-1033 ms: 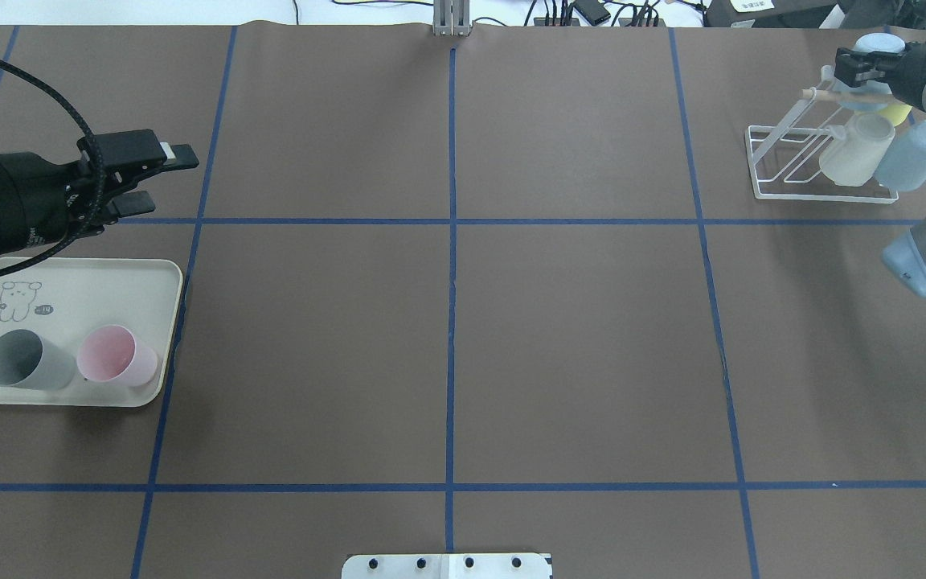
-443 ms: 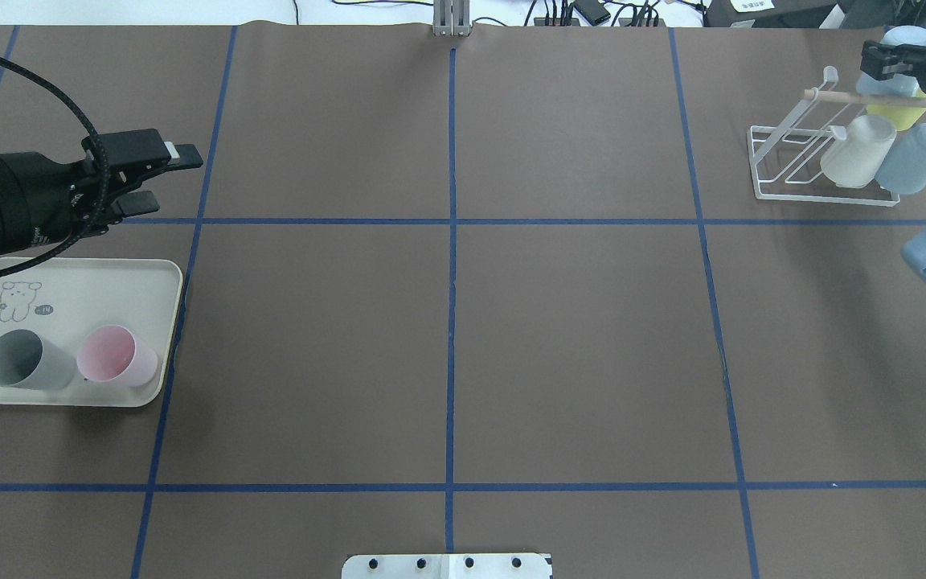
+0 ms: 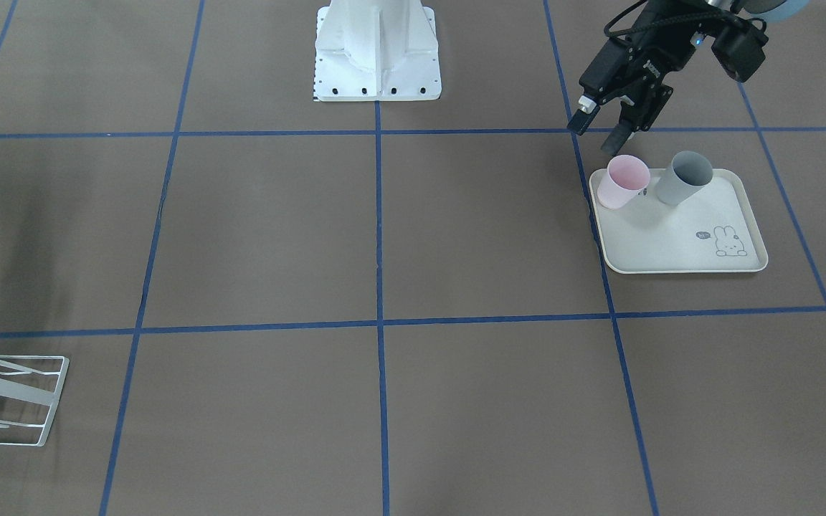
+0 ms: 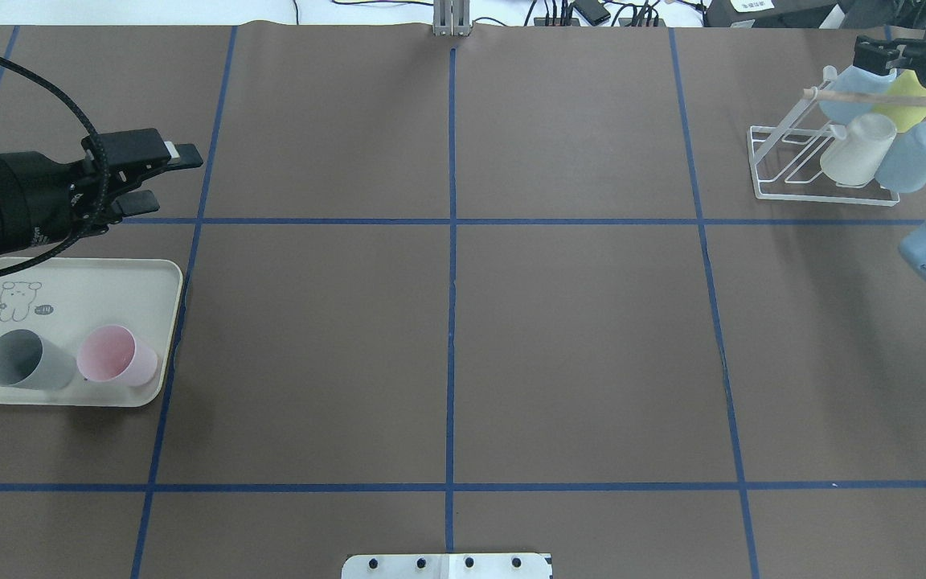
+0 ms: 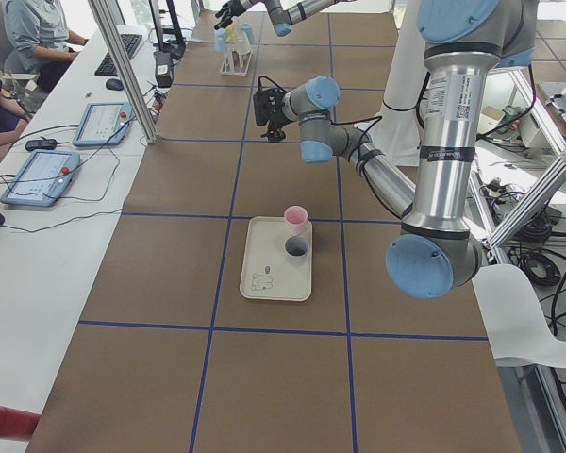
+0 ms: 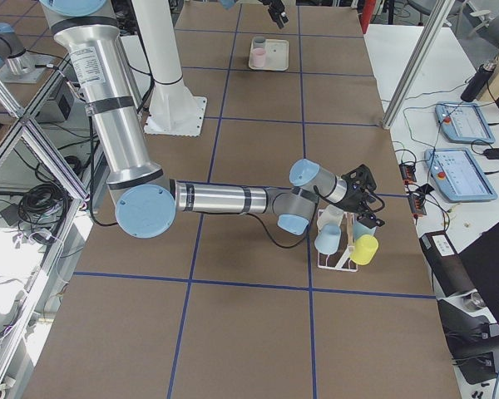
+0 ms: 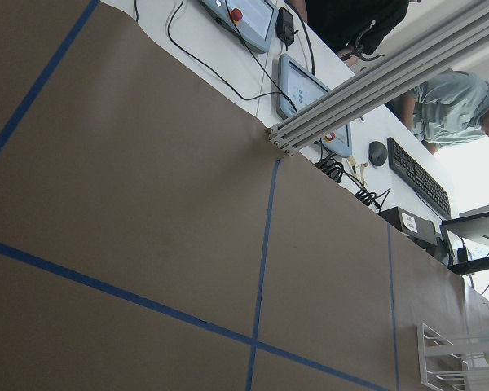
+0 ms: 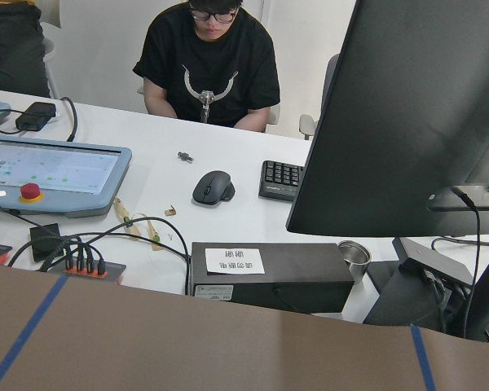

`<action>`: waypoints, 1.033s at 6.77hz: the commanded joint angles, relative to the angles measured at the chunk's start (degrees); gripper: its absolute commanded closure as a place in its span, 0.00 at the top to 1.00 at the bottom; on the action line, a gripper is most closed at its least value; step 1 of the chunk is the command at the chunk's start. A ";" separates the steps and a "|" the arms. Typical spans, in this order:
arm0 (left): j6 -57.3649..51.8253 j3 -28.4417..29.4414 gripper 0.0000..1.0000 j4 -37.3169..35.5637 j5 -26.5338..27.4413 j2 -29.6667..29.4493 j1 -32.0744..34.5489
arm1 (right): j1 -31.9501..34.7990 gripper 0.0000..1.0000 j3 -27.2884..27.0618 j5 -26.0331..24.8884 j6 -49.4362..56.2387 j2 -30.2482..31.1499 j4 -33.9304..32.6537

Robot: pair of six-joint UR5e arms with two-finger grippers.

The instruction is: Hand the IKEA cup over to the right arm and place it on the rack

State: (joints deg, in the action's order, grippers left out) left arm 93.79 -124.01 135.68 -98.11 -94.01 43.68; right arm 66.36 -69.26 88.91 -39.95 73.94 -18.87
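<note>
The light-blue IKEA cup (image 4: 857, 87) is seen at the corner of the rack (image 4: 788, 169) farthest from the robot, just behind the wooden dowel (image 4: 873, 98) and beside the yellow cup (image 4: 905, 104). The right gripper (image 4: 873, 50) is held just above it, at its upper edge. Its fingers are parted, not clamped on the cup.

If the cup is not fully seated on a prong, it may be tipped off the rack now that it is released. If the gripper is drawn out crookedly, the dowel may be caught and the light rack dragged. The white cup (image 4: 857, 151) and blue cup (image 4: 917, 154) on the rack's nearer side could then be shaken loose.

The left gripper (image 4: 174, 178) is held wide and empty, well apart from the rack, so no clash is expected there.
</note>
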 commanded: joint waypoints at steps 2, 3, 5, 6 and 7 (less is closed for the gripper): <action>-6.82 -0.26 1.00 -3.55 -9.67 2.41 4.62 | 2.79 1.00 -4.20 6.67 -0.31 0.15 -1.07; -15.83 -0.26 1.00 -8.71 -16.17 3.99 10.14 | 6.20 1.00 -7.00 14.98 -0.48 0.42 -3.25; -34.46 0.26 1.00 -10.70 -18.00 12.84 12.57 | 8.08 1.00 -12.99 24.87 -1.53 0.86 -9.05; -43.17 1.22 1.00 -10.78 -18.69 16.45 13.70 | 8.08 1.00 -14.40 29.52 -6.32 0.34 -9.25; -48.30 2.19 1.00 -10.78 -21.05 18.92 14.67 | 8.00 1.00 -15.55 32.62 -11.94 -0.62 -9.16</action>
State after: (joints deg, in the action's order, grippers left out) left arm 52.91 -122.85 125.03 -117.11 -78.49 57.16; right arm 74.33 -83.21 117.26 -46.25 74.15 -27.71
